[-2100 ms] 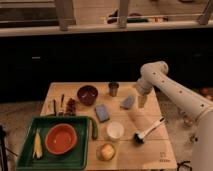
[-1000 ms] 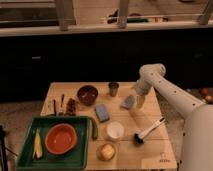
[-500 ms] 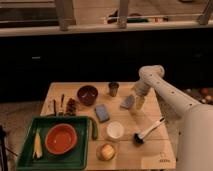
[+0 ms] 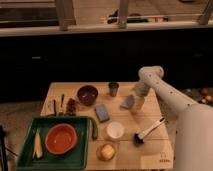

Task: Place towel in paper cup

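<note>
1. The claw hung low over the right rear part of the bench, at the end of the white arm reaching in from the right.
2. The claw was not clamped on anything; whether it was apart or together could not be told.
3. The grey towel lay crumpled on the bench just left of the claw; contact between them was unclear.
4. Its long axis seemed to slant from lower left up toward the claw, narrowing at that upper end.
5. The white paper cup stood upright nearer the front, apart from the towel, between a blue sponge and a brush.
</note>
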`<state>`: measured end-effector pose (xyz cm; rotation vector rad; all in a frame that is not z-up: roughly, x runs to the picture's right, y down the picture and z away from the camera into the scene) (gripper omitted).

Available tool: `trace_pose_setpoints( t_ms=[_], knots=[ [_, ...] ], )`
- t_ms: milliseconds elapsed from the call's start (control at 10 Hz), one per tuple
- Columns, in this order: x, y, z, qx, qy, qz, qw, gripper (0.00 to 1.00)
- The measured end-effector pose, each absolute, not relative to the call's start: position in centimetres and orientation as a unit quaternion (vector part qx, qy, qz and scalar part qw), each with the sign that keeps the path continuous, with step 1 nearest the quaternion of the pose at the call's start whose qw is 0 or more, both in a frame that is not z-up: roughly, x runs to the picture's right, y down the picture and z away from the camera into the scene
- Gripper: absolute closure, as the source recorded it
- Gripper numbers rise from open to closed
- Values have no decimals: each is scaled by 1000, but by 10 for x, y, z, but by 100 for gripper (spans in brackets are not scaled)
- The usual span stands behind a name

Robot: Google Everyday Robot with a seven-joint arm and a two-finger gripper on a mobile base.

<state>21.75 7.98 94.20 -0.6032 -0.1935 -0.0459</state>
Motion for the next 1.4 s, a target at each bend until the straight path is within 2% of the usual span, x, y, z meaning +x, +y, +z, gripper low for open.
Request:
trace_pose_setpoints(
  t_ms=[700,1400],
  knots=[
    [220,84,947,-305,-99,-24,947,20],
    [193,92,941,-302,-115,-68,944,20]
  ],
)
